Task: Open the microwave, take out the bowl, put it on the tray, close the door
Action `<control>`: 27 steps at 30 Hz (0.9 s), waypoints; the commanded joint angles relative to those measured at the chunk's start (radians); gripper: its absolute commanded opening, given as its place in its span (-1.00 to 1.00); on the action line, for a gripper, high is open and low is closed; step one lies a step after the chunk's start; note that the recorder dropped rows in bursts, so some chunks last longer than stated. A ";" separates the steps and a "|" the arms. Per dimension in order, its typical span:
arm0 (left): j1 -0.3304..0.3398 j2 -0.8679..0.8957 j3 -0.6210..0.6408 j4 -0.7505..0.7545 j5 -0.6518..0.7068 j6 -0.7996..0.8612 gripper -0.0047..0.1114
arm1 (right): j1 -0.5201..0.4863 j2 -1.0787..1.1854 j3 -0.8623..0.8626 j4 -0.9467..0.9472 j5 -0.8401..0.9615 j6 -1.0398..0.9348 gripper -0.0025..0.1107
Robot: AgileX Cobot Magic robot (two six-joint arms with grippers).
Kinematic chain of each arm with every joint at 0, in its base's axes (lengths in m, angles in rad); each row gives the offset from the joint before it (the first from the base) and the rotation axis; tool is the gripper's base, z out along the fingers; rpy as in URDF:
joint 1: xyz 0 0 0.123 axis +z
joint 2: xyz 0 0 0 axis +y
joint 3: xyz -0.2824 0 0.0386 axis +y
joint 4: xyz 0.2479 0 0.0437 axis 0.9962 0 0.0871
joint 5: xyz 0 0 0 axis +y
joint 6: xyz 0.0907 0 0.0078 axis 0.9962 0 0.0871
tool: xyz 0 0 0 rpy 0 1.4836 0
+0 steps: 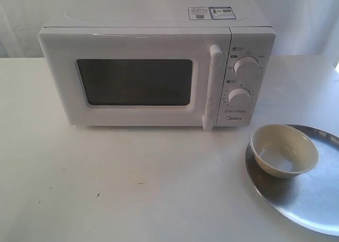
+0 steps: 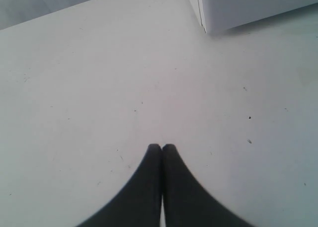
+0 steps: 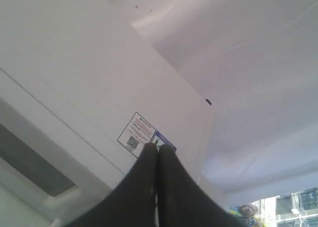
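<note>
Boxy white Midea microwave at white bench's back edge, windowed white door shut, small cream bowl inside round silver metal tray at front-right corner, left gripper and right gripper clenched, empty.

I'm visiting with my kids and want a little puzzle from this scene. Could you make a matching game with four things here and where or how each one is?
Things:
1. bowl
2. door
3. stickers
4. knobs

Descriptions:
A. on top of the microwave
B. resting on the silver tray
C. shut
D. right of the tall handle, one above the other

Pairs: 1-B, 2-C, 3-A, 4-D.
</note>
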 commanded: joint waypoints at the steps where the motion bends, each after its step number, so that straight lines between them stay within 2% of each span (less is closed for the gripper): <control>1: -0.001 -0.002 -0.004 -0.004 0.000 -0.006 -0.92 | -0.018 -0.034 0.069 0.127 0.002 -0.010 -0.96; 5: -0.001 -0.002 -0.004 -0.004 0.000 -0.006 -0.92 | -0.022 -0.116 0.175 0.290 0.002 -0.009 -0.96; 9: -0.001 -0.002 -0.004 -0.004 0.000 -0.006 -0.92 | -0.069 -0.277 0.312 0.514 -0.001 -0.009 -0.96; 14: -0.001 -0.002 -0.004 -0.004 0.000 -0.006 -0.92 | -0.179 -0.597 0.623 0.712 -0.321 -0.009 -0.96; 18: -0.001 -0.002 -0.004 -0.004 0.000 -0.006 -0.92 | -0.345 -0.883 0.911 0.894 -0.533 -0.009 -0.96; 24: -0.001 -0.002 -0.004 -0.004 0.000 -0.006 -0.92 | -0.699 -1.310 1.294 1.035 -0.699 -0.009 -0.96; 27: -0.001 -0.002 -0.004 -0.004 0.000 -0.006 -0.92 | -0.830 -1.495 1.455 1.165 -0.753 -0.009 -0.96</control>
